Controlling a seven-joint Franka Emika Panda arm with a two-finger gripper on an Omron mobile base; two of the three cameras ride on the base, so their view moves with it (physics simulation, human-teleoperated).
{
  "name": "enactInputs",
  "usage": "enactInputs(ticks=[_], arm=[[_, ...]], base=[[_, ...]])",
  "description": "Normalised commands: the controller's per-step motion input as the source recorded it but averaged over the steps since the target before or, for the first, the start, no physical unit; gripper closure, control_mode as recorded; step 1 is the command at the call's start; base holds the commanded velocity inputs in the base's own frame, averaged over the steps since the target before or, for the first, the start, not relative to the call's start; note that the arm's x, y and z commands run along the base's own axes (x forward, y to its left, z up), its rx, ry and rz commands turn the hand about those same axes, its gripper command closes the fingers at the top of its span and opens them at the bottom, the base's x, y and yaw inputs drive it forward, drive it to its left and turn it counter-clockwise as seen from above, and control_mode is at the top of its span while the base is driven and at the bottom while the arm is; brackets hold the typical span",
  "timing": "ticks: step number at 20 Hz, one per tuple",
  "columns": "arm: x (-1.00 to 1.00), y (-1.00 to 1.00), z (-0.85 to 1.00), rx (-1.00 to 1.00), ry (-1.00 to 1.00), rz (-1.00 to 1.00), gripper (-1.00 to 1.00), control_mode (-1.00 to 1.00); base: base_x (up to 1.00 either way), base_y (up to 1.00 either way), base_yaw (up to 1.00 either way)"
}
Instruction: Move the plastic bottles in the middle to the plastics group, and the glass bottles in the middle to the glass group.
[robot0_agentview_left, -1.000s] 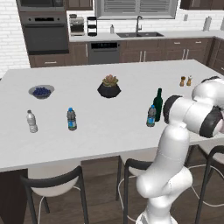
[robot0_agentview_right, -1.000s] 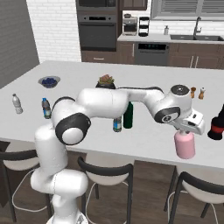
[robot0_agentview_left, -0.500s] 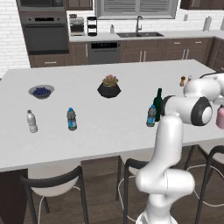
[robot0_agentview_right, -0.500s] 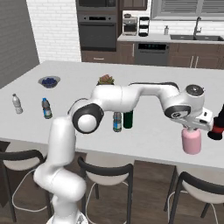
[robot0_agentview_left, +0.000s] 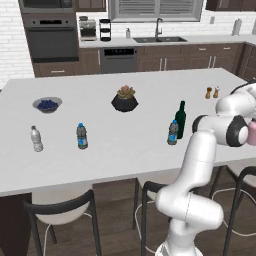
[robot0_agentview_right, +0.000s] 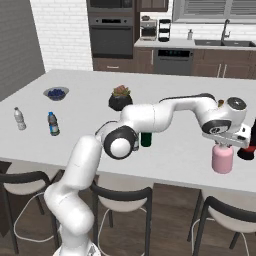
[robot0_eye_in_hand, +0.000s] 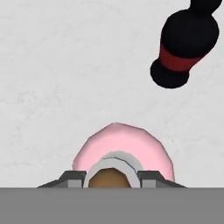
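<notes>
Gripper (robot0_agentview_right: 223, 142) stays clamped on pink bottle (robot0_agentview_right: 222, 159) neck, now carried further right, low over counter (robot0_agentview_right: 170, 150) just beside dark glass bottle (robot0_eye_in_hand: 183, 41). Glass group reached; release next, green bottle (robot0_agentview_left: 180, 119) remains mid-counter.

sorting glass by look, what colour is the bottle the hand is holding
Pale pink bottle, held at its neck by the hand; the right base view shows it best.
</notes>
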Motion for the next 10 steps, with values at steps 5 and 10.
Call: enactInputs(ticks=[5, 10], arm=[[0.37, 0.02, -0.49, -0.09, 0.0, 0.0, 1.0, -1.0], [0.54, -0.17, -0.19, -0.13, -0.01, 0.0, 1.0, -1.0]], base=[[0.0, 0.0, 0.0], [0.0, 0.0, 0.0]])
